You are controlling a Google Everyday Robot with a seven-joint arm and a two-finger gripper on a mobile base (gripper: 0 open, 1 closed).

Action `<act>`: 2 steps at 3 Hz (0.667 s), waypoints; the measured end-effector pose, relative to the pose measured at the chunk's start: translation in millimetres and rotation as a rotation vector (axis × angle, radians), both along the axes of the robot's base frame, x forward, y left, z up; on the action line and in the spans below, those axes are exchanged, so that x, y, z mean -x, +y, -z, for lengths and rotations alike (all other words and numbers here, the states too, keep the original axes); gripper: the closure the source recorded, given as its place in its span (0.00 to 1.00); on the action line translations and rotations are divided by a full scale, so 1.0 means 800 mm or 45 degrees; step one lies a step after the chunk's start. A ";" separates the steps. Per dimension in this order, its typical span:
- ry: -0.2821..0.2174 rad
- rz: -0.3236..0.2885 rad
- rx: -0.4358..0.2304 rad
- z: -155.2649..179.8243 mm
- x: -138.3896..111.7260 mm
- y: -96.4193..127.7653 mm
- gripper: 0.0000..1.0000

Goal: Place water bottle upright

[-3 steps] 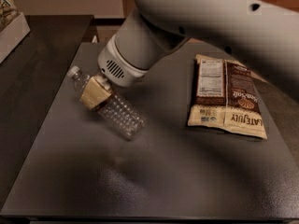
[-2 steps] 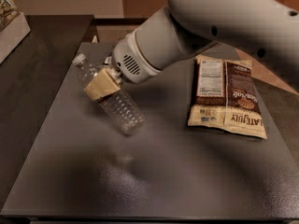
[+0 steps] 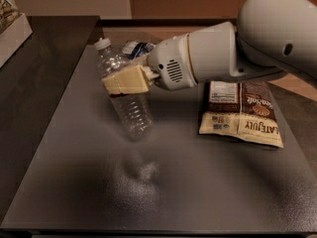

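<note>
The water bottle (image 3: 130,108) is a clear ribbed plastic bottle with a white cap at its top left. It is nearly upright, leaning a little to the left, with its base at or just above the grey table (image 3: 163,192). My gripper (image 3: 125,79) reaches in from the right on the white arm (image 3: 237,48). Its cream-coloured fingers (image 3: 130,78) are shut on the bottle's upper body, just below the shoulder.
A brown and cream snack bag (image 3: 242,114) lies flat on the table to the right of the bottle. A crumpled blue-and-white wrapper (image 3: 137,48) lies behind the gripper. A pale box (image 3: 11,29) stands at the far left on the dark surface.
The bottle, held at a slant before, has been tipped up to nearly upright in the gripper. The arm has swung to the right and now reaches in sideways.
</note>
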State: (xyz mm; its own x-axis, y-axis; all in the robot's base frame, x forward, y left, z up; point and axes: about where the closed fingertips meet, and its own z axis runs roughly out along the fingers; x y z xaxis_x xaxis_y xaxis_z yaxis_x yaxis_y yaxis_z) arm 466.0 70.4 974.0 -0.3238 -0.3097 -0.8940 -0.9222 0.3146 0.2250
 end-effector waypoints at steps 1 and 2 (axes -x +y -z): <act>-0.026 -0.005 -0.157 -0.003 0.008 -0.017 1.00; -0.081 -0.008 -0.252 0.000 0.019 -0.025 1.00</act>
